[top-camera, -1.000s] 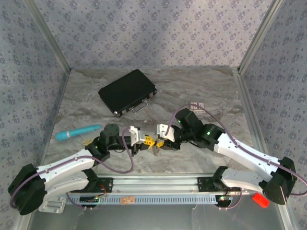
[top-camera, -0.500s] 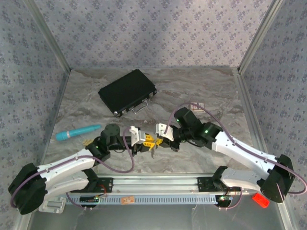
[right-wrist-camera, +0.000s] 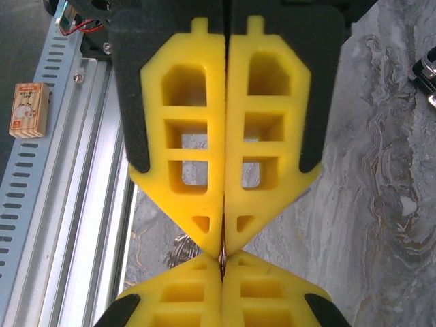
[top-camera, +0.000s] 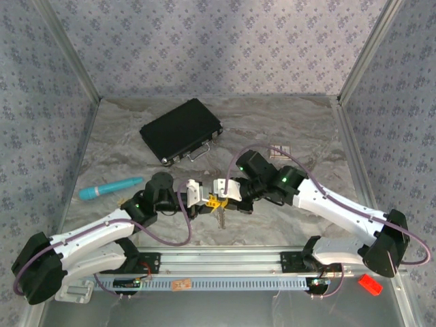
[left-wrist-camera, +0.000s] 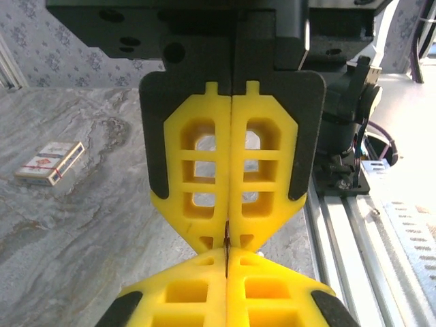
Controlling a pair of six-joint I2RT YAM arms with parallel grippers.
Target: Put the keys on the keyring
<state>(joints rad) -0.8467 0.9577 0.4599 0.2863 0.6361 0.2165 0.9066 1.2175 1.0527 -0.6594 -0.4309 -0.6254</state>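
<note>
The table (top-camera: 122, 157) is looked down on by the top external camera from high above and well behind the left gripper (top-camera: 208, 199) and the right gripper (top-camera: 221, 197), from far enough that the whole surface is taken in. Each wrist camera is set just behind its own tool and aimed forward along it, very close. From either wrist, its own fingertips are seen at the lower edge and the opposite gripper is faced directly ahead, tip to tip. This meeting point is shared by all three views.
</note>
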